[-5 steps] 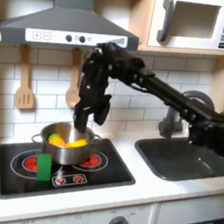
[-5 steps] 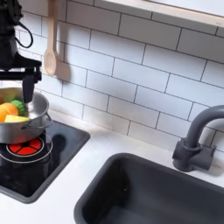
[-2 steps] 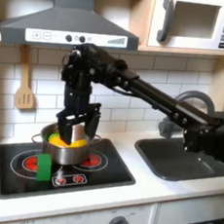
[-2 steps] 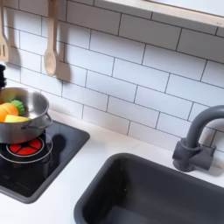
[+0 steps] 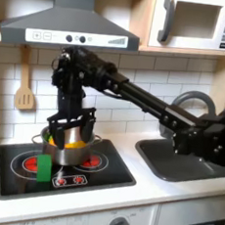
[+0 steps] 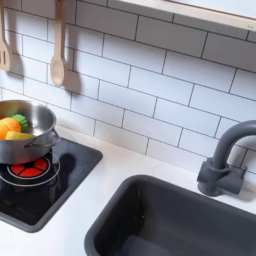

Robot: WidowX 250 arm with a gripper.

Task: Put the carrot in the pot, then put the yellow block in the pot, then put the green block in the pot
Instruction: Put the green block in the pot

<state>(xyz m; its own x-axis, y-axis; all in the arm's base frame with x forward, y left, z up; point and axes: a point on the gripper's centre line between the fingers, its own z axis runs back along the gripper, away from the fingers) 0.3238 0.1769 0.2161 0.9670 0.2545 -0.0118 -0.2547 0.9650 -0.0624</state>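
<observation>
A: Green block [image 5: 45,166]: small upright piece on the black cooktop [image 5: 108,175], just in front of the pot [image 5: 70,145] in the first exterior view. The carrot [image 6: 10,127] and the yellow block [image 6: 17,134] already lie inside the pot, as the second exterior view shows; only the green block is left out.

B: How is it likely to handle?

A: By its look it is light, rigid and smooth-faced, so it should not deform, though it could tip or slide on the glossy cooktop. Its two broad flat sides, taken near the top, seem the surest hold.

B: And the tool [image 5: 67,132]?

A: It hangs over the pot at the first exterior view's left, fingers spread fully open, holding nothing.

B: What is hard to make out?

A: The tool partly screens the pot's interior in the first exterior view, so its contents read there as an orange-yellow blur. The pot is cut off by the second exterior view's left edge. The fingertips are partly hidden behind the pot's rim.
</observation>
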